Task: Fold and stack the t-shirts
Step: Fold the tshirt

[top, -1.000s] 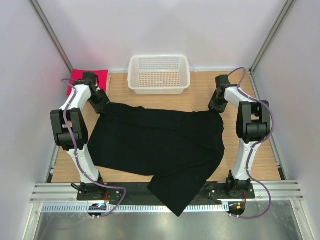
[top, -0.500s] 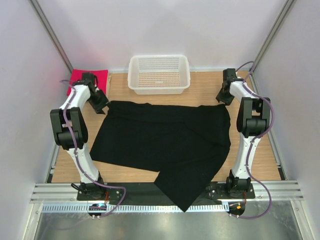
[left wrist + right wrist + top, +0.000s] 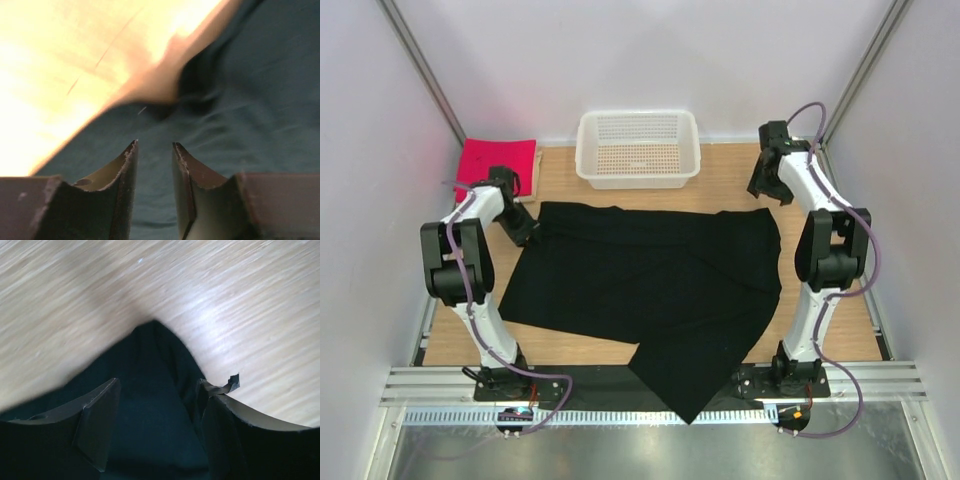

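The soft black t-shirt (image 3: 650,280) lies spread and rumpled on the pale wood-grain bench (image 3: 720,190), its near hem draping over the edge. The left tool (image 3: 154,144), narrowly parted and empty, hovers over its far left corner. The right tool (image 3: 160,381), spread wide and empty, hangs above the pointed far right corner.

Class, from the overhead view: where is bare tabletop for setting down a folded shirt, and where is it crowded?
Bare wood shows between the pink shirt and the basket, right of the basket toward the right gripper, and in the near left corner beside the black shirt. The middle is crowded: the black shirt covers it and hangs over the near edge.
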`<state>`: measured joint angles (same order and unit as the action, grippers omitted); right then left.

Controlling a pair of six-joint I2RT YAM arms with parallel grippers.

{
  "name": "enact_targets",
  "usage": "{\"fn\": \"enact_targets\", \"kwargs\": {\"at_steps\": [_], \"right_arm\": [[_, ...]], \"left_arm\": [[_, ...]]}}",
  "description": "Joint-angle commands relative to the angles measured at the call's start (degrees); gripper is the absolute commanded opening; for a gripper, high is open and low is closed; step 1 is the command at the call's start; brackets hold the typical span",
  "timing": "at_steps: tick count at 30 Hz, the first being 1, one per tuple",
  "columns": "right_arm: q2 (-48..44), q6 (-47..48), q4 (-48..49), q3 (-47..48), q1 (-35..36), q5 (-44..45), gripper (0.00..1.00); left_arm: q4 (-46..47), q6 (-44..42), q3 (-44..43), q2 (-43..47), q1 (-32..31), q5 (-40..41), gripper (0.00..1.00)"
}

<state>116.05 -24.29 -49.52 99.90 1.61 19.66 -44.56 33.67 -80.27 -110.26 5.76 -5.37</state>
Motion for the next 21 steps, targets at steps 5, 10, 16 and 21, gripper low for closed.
{"fn": "enact_targets", "kwargs": {"at_steps": [5, 10, 16, 21], "right_arm": [[-11.9, 2.2, -4.0, -4.8, 12.4, 0.1, 0.69], [-15.8, 0.2, -4.1, -7.7, 17.5, -0.8, 0.69], [-19.6, 0.2, -3.9, -11.4, 18.0, -1.4, 0.69], [-21.5, 1.9, -3.5, -14.7, 17.9, -1.2, 0.69]], "left_arm": [[0.9, 3.6, 5.6, 3.0, 0.5, 4.7, 0.31], [-6.2, 5.3, 5.6, -0.2, 0.7, 12.6, 0.3], [-5.6, 8.9, 14.4, 5.7, 3.0, 13.9, 0.31], [-6.0, 6.9, 12.2, 8.5, 2.9, 10.4, 0.36]]}}
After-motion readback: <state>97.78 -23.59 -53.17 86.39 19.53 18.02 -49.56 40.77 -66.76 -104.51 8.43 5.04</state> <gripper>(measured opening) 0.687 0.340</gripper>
